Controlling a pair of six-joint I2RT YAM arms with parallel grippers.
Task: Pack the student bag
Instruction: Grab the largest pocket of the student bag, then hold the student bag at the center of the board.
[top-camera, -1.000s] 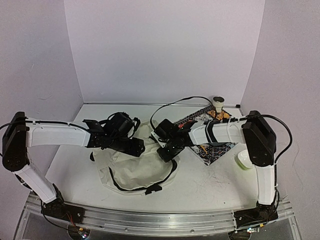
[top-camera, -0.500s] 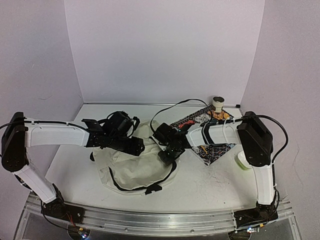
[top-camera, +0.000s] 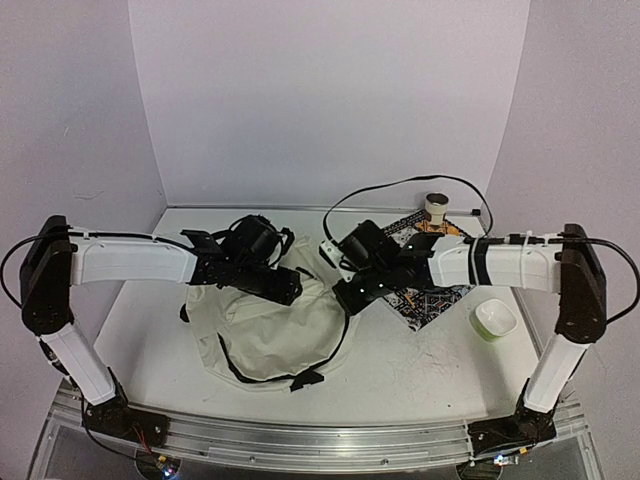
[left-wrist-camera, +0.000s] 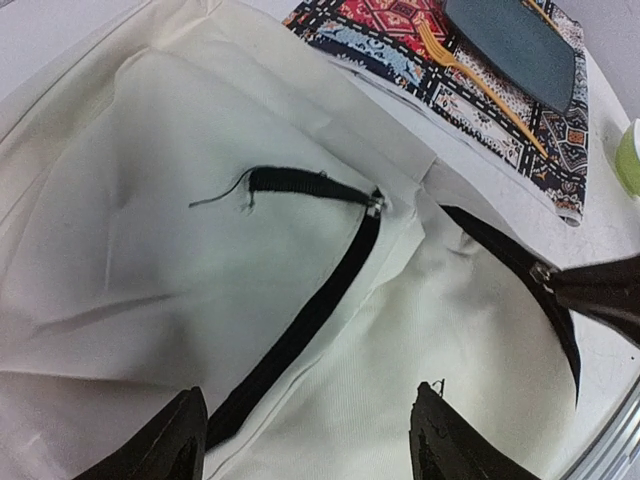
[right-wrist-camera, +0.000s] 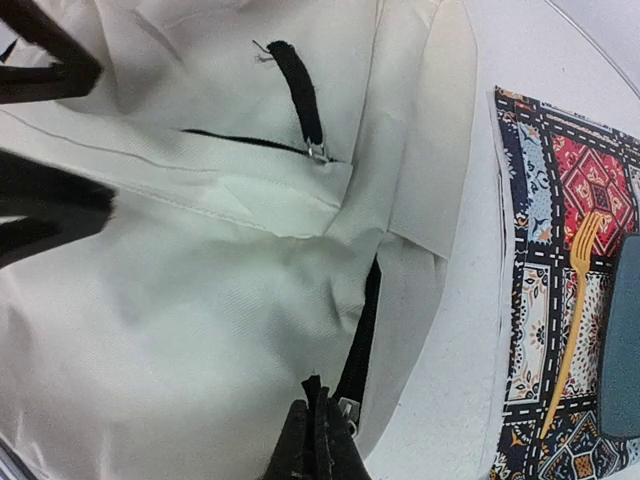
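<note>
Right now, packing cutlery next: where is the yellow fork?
Right wrist view, right side: the yellow fork lies on the patterned mat, right of the student bag.

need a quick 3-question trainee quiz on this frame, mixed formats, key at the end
1. True or false: the left gripper is shut on the student bag.
2. What does the right gripper pinch? A) a strap end B) the zipper pull C) a bowl
3. Fill in: the orange fork lies on the patterned ____.
Key: 1 false, it is open; 2 B; 3 mat.
</note>
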